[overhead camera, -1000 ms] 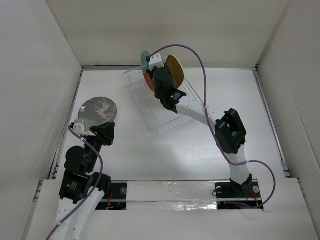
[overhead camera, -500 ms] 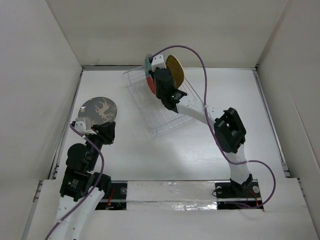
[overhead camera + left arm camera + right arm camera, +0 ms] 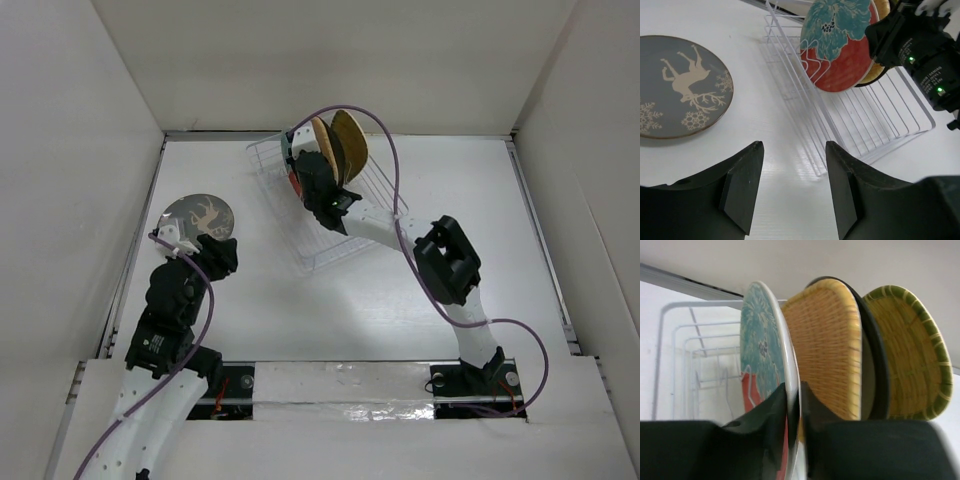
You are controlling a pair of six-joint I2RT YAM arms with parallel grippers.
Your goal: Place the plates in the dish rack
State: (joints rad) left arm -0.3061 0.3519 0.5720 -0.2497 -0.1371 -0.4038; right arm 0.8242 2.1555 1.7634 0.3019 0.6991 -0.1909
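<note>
Inside white wire rack (image 3: 875, 125): red-and-teal round plate (image 3: 762, 350) upright, right hand (image 3: 792, 405) clamped on rim | dark-rimmed plate (image 3: 871, 375) mostly hidden between tan woven plates (image 3: 825, 345) | left hand (image 3: 794, 150) apart near flat grey deer-motif round plate (image 3: 680, 85)

I'm looking down on a plain, matte white tabletop (image 3: 300, 320) boxed in by three white panels: a back wall (image 3: 330, 60), a left wall (image 3: 60, 180) and a right wall (image 3: 600, 200). A thin dark seam (image 3: 450, 134) runs along the foot of the back wall, and similar seams follow the feet of the side walls. Across the near edge lies a strip of shiny silver tape (image 3: 340, 380), crinkled and catching the light. A narrow dark slot (image 3: 330, 398) sits just on its far side. Nearer still, a white board (image 3: 350, 450) fills the foreground. On the wrist feeds I get more of the same white surface and pale wall.
</note>
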